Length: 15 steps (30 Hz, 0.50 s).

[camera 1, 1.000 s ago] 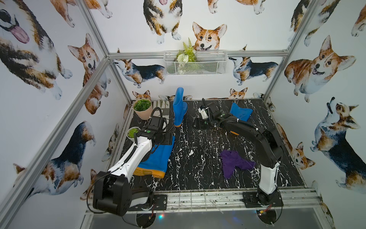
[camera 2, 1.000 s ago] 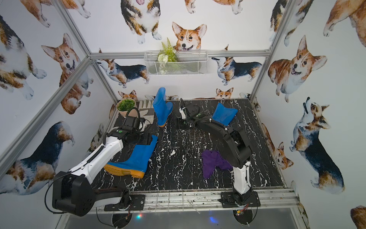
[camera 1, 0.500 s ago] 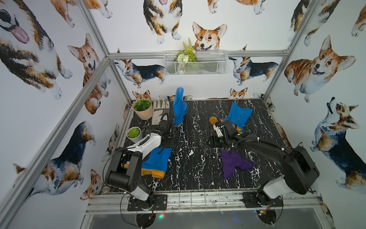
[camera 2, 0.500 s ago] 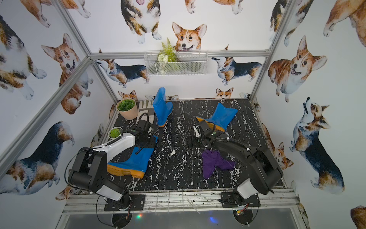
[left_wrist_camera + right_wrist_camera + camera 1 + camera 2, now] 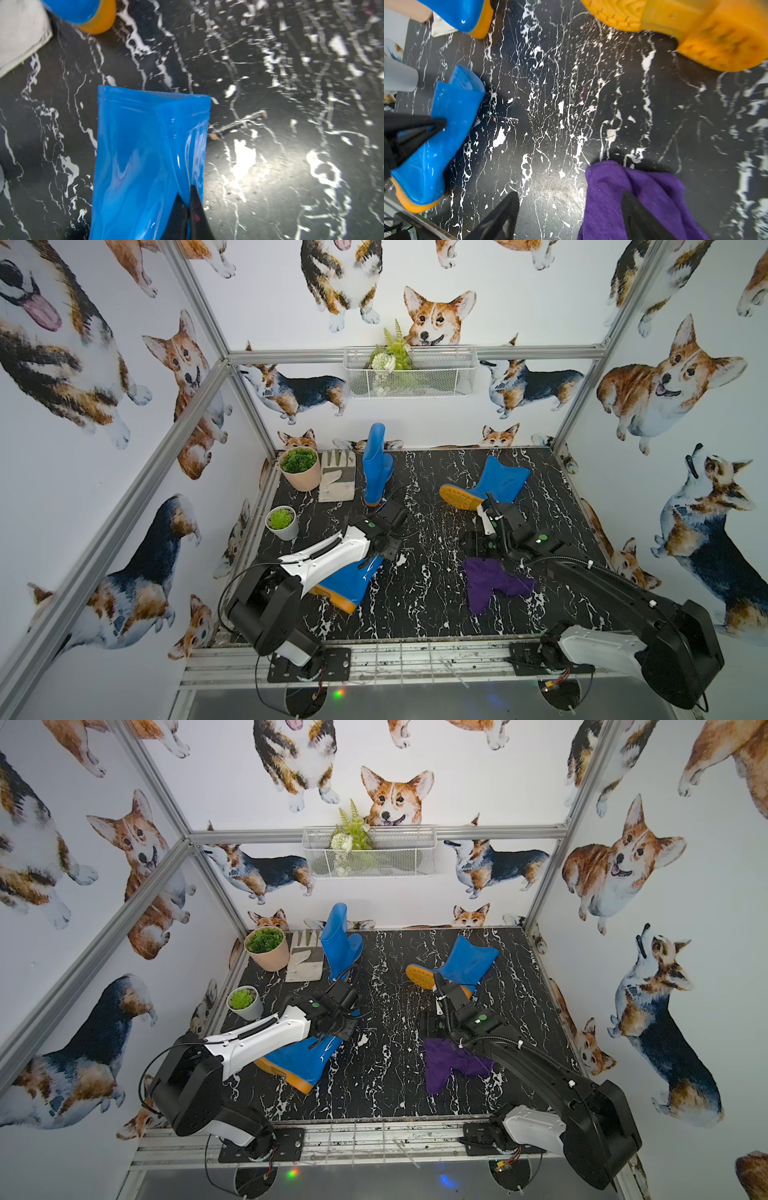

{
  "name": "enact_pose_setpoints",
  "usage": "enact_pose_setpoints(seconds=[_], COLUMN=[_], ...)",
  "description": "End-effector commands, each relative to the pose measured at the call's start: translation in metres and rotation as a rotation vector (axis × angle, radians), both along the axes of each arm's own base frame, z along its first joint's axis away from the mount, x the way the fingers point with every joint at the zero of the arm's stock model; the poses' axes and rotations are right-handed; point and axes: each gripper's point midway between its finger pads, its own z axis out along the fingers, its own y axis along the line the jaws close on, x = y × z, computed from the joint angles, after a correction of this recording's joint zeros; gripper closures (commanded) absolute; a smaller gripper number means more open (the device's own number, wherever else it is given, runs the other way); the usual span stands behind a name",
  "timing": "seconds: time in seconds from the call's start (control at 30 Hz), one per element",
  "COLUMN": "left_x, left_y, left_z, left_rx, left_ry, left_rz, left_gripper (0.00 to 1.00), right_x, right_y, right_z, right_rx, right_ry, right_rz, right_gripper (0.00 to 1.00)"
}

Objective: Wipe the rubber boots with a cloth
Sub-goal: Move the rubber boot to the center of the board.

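One blue rubber boot (image 5: 376, 464) stands upright at the back. A second boot (image 5: 496, 483) lies at the back right, its orange sole facing forward. The third boot (image 5: 353, 580) lies at the front left, partly under my left arm. My left gripper (image 5: 186, 193) is shut on the shaft wall of this boot (image 5: 145, 155), pinching a thin fold of rubber. The purple cloth (image 5: 492, 583) lies crumpled on the floor at the right. My right gripper (image 5: 570, 195) hangs open just over the cloth's (image 5: 633, 187) edge, with one finger over fabric and one over bare floor.
A terracotta plant pot (image 5: 300, 468), a small grey pot (image 5: 282, 522) and a beige work glove (image 5: 337, 475) sit at the back left. A wire basket (image 5: 409, 373) hangs on the back wall. A small twig (image 5: 239, 122) lies beside the held boot.
The left gripper has closed on the lying boot's shaft. My right arm has drawn back from the far boot, and its open gripper is now over the cloth.
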Motion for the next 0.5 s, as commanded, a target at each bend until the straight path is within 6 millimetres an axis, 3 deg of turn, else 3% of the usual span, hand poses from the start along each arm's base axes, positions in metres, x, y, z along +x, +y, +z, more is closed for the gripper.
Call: enact_pose_setpoints(seconds=[0.0, 0.13, 0.17, 0.23, 0.33, 0.47], left_x=[-0.023, -0.061, -0.065, -0.066, -0.064, -0.065], left_y=[-0.049, -0.115, -0.122, -0.13, -0.119, -0.064], left_z=[0.019, 0.032, 0.026, 0.027, 0.037, 0.072], left_rx=[0.008, 0.089, 0.14, 0.177, 0.166, 0.129], left_ry=[-0.055, -0.151, -0.17, -0.202, -0.227, -0.257], left_rz=[-0.142, -0.405, -0.43, -0.427, -0.342, -0.106], left_gripper=[1.0, 0.98, 0.85, 0.49, 0.35, 0.27], right_x=[-0.003, -0.008, -0.01, -0.017, -0.04, -0.086], right_y=[-0.012, -0.03, -0.035, -0.045, -0.062, -0.097], right_z=[0.012, 0.019, 0.017, 0.008, -0.011, -0.037], right_rx=[-0.029, -0.053, -0.058, -0.061, -0.085, -0.172], right_ry=[0.007, -0.011, -0.01, -0.003, 0.078, 0.258], right_rz=[-0.016, -0.055, -0.071, -0.105, -0.164, -0.286], right_gripper=[0.2, 0.19, 0.19, 0.19, 0.19, 0.11])
